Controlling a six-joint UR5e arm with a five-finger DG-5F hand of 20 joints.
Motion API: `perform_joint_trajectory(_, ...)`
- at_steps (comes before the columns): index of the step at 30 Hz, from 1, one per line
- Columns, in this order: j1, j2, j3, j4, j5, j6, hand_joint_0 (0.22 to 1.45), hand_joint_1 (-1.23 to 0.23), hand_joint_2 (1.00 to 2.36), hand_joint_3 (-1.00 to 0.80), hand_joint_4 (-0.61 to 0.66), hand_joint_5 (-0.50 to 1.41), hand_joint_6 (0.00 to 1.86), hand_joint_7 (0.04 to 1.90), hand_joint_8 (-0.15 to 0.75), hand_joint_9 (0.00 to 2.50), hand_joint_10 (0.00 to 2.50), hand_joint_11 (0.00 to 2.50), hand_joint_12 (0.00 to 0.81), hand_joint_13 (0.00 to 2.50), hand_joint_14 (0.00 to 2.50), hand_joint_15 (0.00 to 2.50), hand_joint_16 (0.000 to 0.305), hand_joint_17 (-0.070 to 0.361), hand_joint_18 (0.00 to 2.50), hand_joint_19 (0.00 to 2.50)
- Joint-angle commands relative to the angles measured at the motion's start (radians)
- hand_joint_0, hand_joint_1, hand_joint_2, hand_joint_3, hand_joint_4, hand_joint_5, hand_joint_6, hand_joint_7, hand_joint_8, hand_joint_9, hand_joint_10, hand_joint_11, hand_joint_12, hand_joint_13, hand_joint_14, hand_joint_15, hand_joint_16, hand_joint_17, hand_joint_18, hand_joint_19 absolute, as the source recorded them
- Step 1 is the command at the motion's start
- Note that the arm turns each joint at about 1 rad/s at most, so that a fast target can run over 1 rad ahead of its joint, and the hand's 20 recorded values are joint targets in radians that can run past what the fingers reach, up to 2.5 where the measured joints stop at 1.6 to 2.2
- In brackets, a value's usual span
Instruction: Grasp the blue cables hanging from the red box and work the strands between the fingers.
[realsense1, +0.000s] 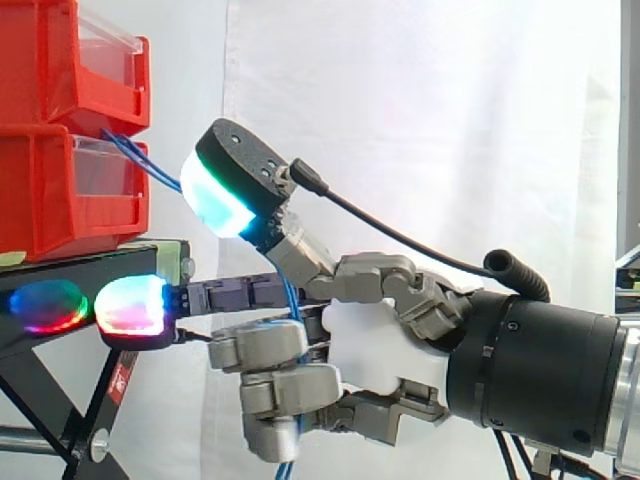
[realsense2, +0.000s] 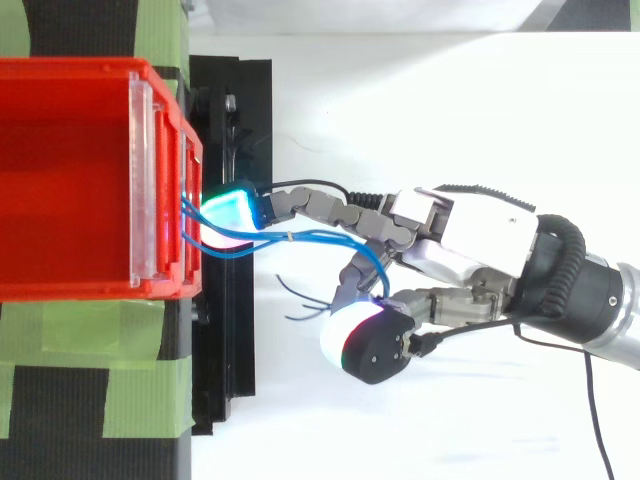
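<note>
At the left, two red bins sit stacked on a black stand, with green tape laid in strips on the surface around them. The blue cables leave the front of the bins and run right, off the stand, into the hand. Some of their ends hang free just beside the stand's edge.

The hand is part spread, part closed. One finger reaches straight toward the stand, its glowing pad near the edge. Another is raised, with its cyan pad close to the bin front, and the lower fingers are curled in toward the palm. From the side, the strands drop between the straight and the curled fingers and come out below the hand. It looks to have them caught, not merely touched.

By this, the grasp is made and the strands are threaded between the fingers. Working them back and forth is what is left, and nothing shows how far that has gone.

A small red sticker on a stand leg carries print too small to read.
</note>
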Motion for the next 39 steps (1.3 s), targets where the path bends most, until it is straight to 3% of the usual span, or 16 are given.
perform_joint_trajectory(1,0.0,-0.002,0.002,-0.002,0.0,0.001,0.73,-0.52,1.0,-1.0,0.28,-0.14,0.01,0.66,0.326,1.18,0.82,1.79,0.431,1.32,0.92,1.51,0.062,0.139,1.46,1.56)
perform_joint_trajectory(3,0.0,0.0,0.003,-0.003,0.0,0.001,0.74,-0.52,1.0,-1.0,0.28,-0.13,0.01,0.66,0.33,1.17,1.05,1.78,0.436,1.32,1.02,1.54,0.06,0.134,1.56,1.73)
perform_joint_trajectory(4,0.0,0.0,0.005,-0.003,0.0,0.001,0.74,-0.52,1.0,-1.0,0.28,-0.13,0.01,0.66,0.33,1.15,1.33,1.81,0.447,1.33,1.28,1.49,0.056,0.126,1.62,1.9)
perform_joint_trajectory(5,0.0,0.0,0.005,-0.003,0.0,0.001,0.74,-0.52,1.0,-1.0,0.28,-0.13,0.01,0.66,0.325,1.14,1.37,1.81,0.454,1.33,1.37,1.48,0.056,0.126,1.63,1.93)
perform_joint_trajectory(9,0.0,0.0,0.005,0.0,0.003,0.001,0.75,-0.53,1.0,-1.0,0.28,-0.13,0.01,0.66,0.334,1.05,2.21,1.92,0.452,1.23,2.08,1.44,0.058,0.131,1.57,1.76)
perform_joint_trajectory(12,0.0,0.0,0.005,-0.003,0.001,0.0,0.75,-0.53,1.0,-1.0,0.28,-0.12,0.01,0.66,0.339,1.0,2.48,2.02,0.44,1.17,2.31,1.47,0.059,0.132,1.54,1.72)
perform_joint_trajectory(16,0.0,0.0,0.005,-0.003,0.007,0.001,0.75,-0.54,1.0,-1.0,0.28,-0.12,0.01,0.66,0.35,0.94,2.5,2.09,0.426,1.1,2.5,1.47,0.059,0.132,1.51,1.62)
perform_joint_trajectory(22,0.0,0.0,0.005,-0.005,0.003,-0.006,0.75,-0.54,1.0,-1.0,0.28,-0.12,0.01,0.66,0.354,0.9,2.5,2.2,0.414,1.06,2.5,1.49,0.059,0.133,1.49,1.58)
perform_joint_trajectory(30,0.006,0.0,0.021,-0.069,0.004,-0.025,0.75,-0.55,1.0,-1.0,0.28,-0.11,0.01,0.66,0.37,0.87,2.5,2.34,0.407,1.04,2.5,1.48,0.059,0.133,1.46,1.55)
perform_joint_trajectory(39,0.006,0.0,0.021,-0.1,0.006,-0.026,0.74,-0.55,1.0,-1.0,0.28,-0.11,0.01,0.67,0.369,0.85,2.5,2.3,0.404,1.03,2.5,1.46,0.059,0.132,1.43,1.5)
